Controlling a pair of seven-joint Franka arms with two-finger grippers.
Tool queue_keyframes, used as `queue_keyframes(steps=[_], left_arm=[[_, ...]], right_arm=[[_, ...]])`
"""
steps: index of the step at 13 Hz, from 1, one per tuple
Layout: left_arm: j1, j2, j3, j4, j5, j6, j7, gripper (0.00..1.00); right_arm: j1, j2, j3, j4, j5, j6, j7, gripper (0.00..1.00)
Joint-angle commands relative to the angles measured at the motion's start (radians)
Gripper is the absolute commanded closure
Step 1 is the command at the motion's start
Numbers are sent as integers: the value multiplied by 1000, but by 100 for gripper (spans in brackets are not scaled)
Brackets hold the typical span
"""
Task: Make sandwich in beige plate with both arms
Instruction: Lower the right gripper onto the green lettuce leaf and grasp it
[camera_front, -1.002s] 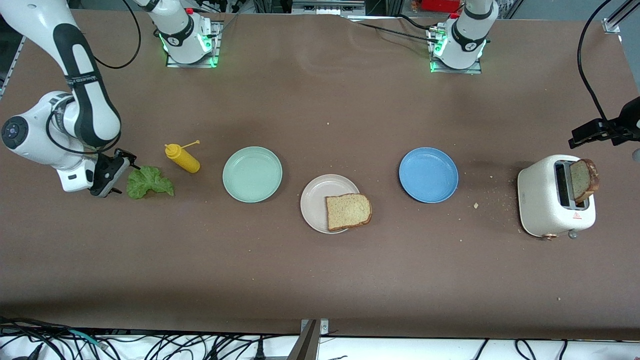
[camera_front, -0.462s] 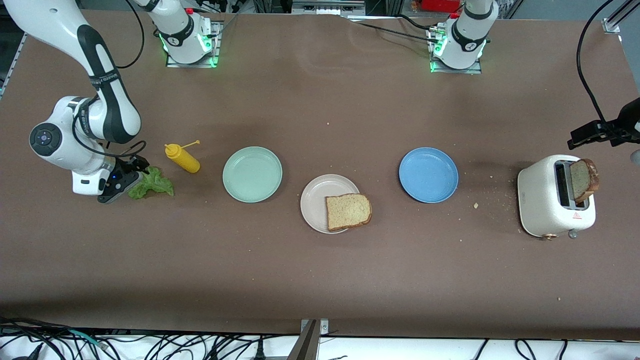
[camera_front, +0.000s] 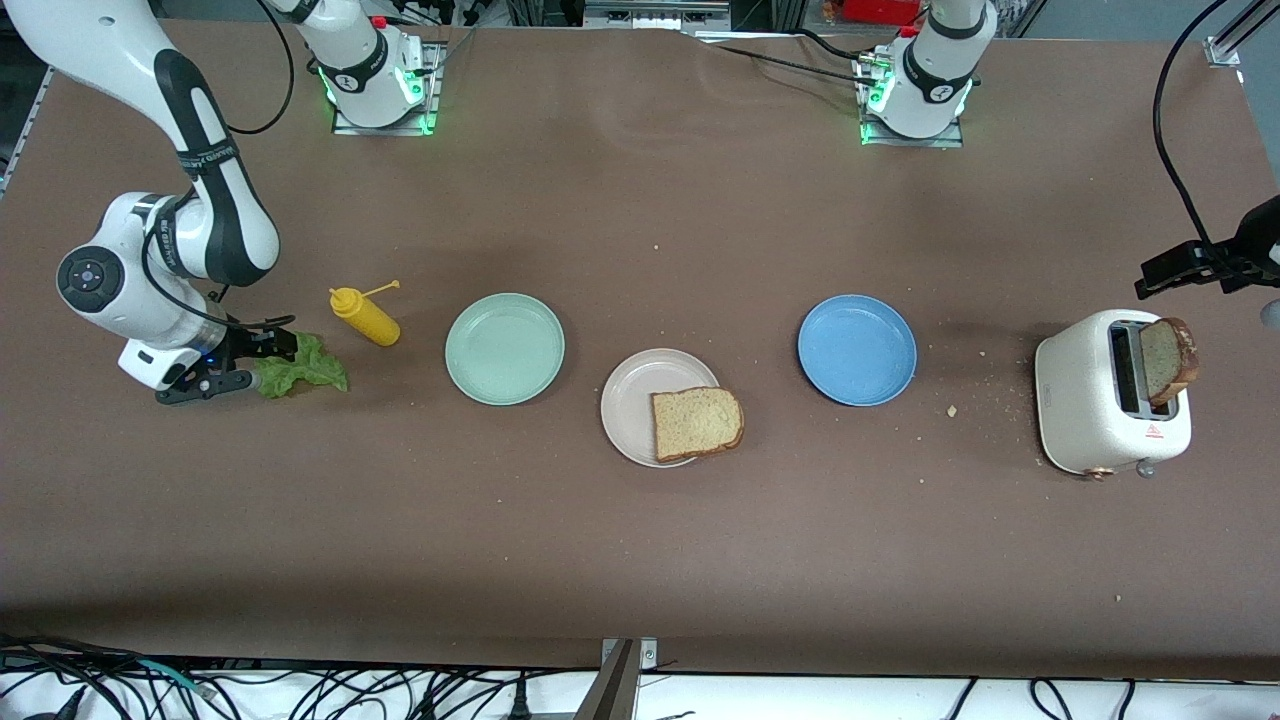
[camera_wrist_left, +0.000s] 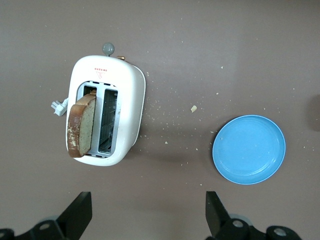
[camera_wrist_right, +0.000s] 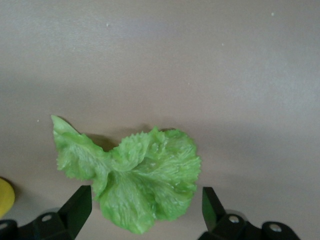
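R gripper is down low at the right arm's end of the table, jaws spread wide w/ the lettuce leaf lying between the fingertips in the right wrist view; nothing pinched, leaf lies flat on the table. Can't tell if a finger touches the leaf edge. Just beside the leaf, a bit farther from the front cam, lies a yellow squeeze bottle on its side. Outward from there toward the table's middle: mint-green plate, then the beige plate w/ one bread slice on it, overhanging the rim on the side toward the left arm's end. Next the blue plate, bare.

L gripper is up in the air over the table at the left arm's end, jaws spread wide, holding nothing; that arm waits. Under and ahead of its jaws in the left wrist view: white toaster w/ a 2nd bread slice standing up out of one slot, other slot vacant. Crumbs scattered between toaster and blue plate.
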Motion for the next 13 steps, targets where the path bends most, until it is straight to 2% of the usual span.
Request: queue_keyframes(steps=[1, 7, 9, 10, 11, 12, 13], left_arm=[[8, 11, -1, 28, -22, -15, 21, 0], [11, 11, 0, 28, -22, -15, 21, 0], [16, 11, 0, 28, -22, -15, 21, 0], [16, 12, 0, 28, -22, -15, 21, 0], [17, 12, 0, 28, -24, -15, 21, 0], [17, 12, 0, 28, -24, -15, 21, 0], [17, 12, 0, 28, -24, -15, 21, 0]], right_arm=[[-8, 34, 10, 8, -21, 12, 134, 2], [-9, 109, 13, 6, -9, 107, 178, 4], [-9, 117, 28, 2, -6, 103, 196, 27], [-9, 117, 33, 0, -6, 98, 205, 46], [-9, 115, 34, 0, -6, 97, 205, 71], [-9, 114, 33, 0, -6, 97, 205, 92], [-9, 112, 34, 0, -6, 97, 204, 100]])
